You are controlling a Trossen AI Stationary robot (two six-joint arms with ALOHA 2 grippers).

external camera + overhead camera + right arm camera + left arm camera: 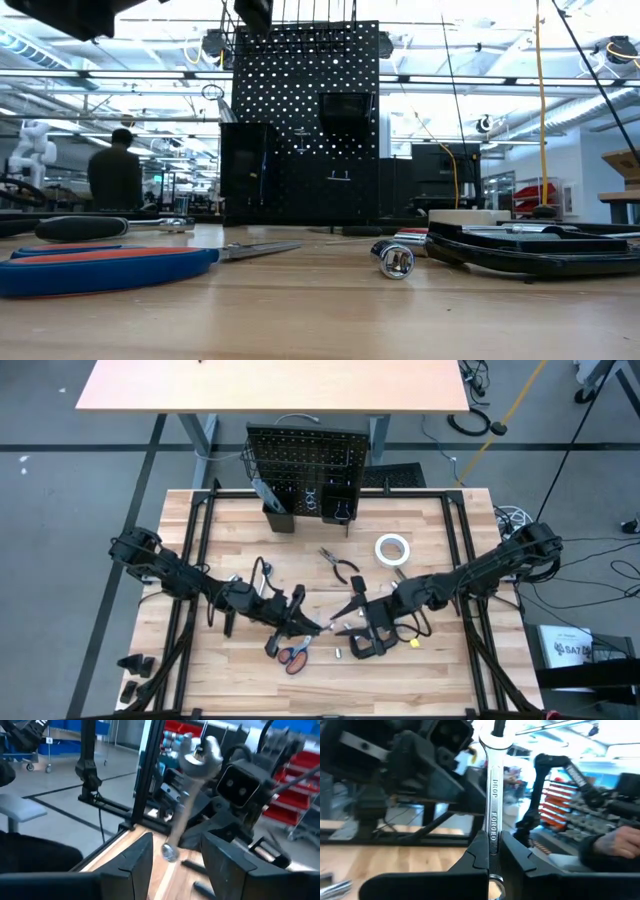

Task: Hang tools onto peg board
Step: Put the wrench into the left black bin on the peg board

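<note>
- The butcher-block table [240,535] is pale wood, framed in black rails, on a grey floor crossed by dark tape lines.
- At its far edge stands the peg board [305,470], upright and black, with dark bins along the bottom; a second tan table [270,385] sits beyond it.
- Both arms meet near the front middle of the table.
- The left gripper [490,851] is clamped on a silver wrench [493,785] stamped "DROP FORGED", gripping the shank just beside its lower end.
- The right gripper [176,854] faces it with its jaws apart; the wrench's ring end shows in the gap, and nothing is pinched between those fingers.
- Loose on the wood: a white tape roll [392,548] to the right of centre, dark-handled pliers [340,564] just left of it, orange-handled scissors [293,656] near the front edge, and small silver sockets near the right gripper.
- From table height, a ratchet [95,228] lies to the left.
- Behind the board the room is a bright workshop with ceiling rails, red parts bins and a person [116,175] standing far off.
</note>
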